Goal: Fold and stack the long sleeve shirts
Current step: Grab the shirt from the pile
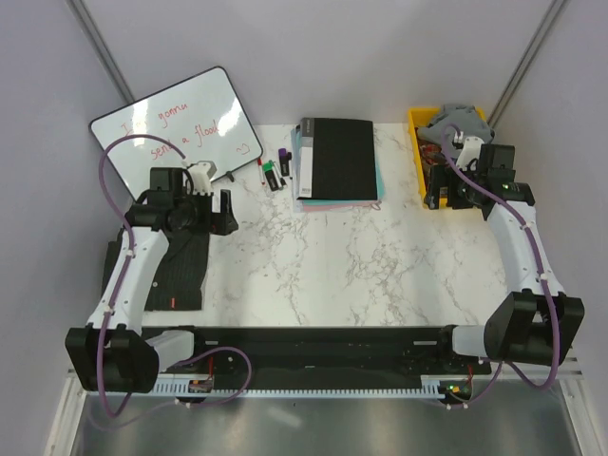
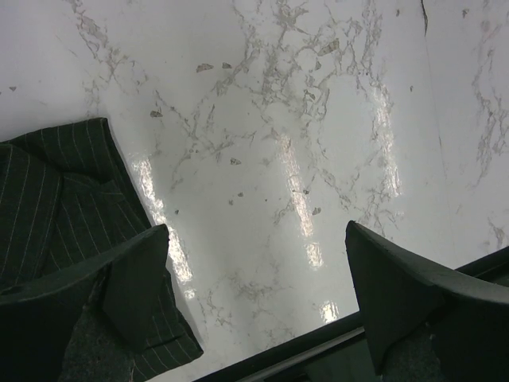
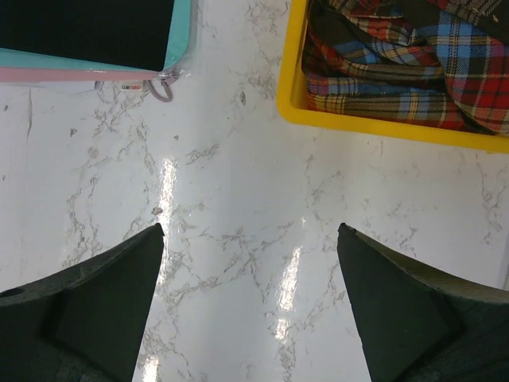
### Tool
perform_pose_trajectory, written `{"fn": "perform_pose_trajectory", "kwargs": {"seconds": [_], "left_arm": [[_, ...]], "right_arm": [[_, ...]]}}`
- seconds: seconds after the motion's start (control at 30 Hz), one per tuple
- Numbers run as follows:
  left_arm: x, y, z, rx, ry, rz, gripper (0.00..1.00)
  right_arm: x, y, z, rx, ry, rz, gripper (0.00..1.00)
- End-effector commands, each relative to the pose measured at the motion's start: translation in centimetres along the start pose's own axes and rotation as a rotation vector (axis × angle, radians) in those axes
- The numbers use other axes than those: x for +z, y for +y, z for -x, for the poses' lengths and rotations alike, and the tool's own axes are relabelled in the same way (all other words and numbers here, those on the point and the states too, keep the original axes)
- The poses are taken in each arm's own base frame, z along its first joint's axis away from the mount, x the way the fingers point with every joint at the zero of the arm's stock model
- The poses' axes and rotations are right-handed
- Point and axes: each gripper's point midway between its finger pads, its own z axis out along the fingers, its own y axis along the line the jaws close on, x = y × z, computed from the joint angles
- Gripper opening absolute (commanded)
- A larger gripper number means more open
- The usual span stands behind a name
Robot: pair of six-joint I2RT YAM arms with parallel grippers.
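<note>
The dark charcoal shirt with fine pale stripes point(image 1: 180, 271) lies folded flat at the table's left edge, partly under my left arm. It also shows in the left wrist view point(image 2: 56, 191), beside and beneath the left finger. My left gripper point(image 1: 224, 213) point(image 2: 258, 267) is open and empty over bare marble just right of that shirt. A grey cloth point(image 1: 458, 122), apparently the grey shirt, lies bunched in the yellow bin point(image 1: 418, 152). My right gripper point(image 1: 439, 193) point(image 3: 250, 235) is open and empty above the marble, just in front of the bin point(image 3: 358, 123).
A flat black book with a teal edge point(image 1: 337, 157) point(image 3: 87, 32) lies at the back centre. A whiteboard point(image 1: 176, 119), an eraser point(image 1: 204, 176) and markers point(image 1: 271, 173) are at the back left. Red and blue plaid cloth point(image 3: 413, 64) fills the bin.
</note>
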Motion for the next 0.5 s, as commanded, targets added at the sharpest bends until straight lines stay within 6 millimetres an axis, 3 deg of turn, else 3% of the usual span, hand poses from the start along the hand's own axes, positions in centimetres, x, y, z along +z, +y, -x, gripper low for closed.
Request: {"fn": "perform_pose_trajectory", "kwargs": {"seconds": [0.0, 0.07, 0.27, 0.37, 0.4, 0.47], "left_arm": [[-0.7, -0.5, 0.6, 0.046, -0.042, -0.018, 0.99], [-0.9, -0.5, 1.0, 0.046, -0.050, -0.017, 0.99], [-1.1, -1.0, 1.9, 0.060, -0.069, -0.043, 1.00], [-0.9, -1.5, 2.2, 0.062, -0.066, -0.074, 0.99], [-0.9, -1.6, 2.4, 0.062, -0.067, -0.082, 1.00], [-0.7, -2.0, 2.6, 0.058, -0.064, -0.108, 1.00]], "right_arm": [[-0.8, -0.1, 2.1, -0.002, -0.063, -0.010, 0.98], [-0.2, -0.4, 2.2, -0.007, -0.046, -0.018, 0.98], [0.8, -2.6, 5.5, -0.029, -0.069, -0.101, 0.98], [2.0, -4.5, 8.4, -0.021, -0.109, -0.176, 0.98], [1.9, -5.0, 10.2, -0.021, -0.150, -0.199, 0.98], [3.6, -6.5, 11.8, -0.011, -0.175, -0.248, 0.98]]}}
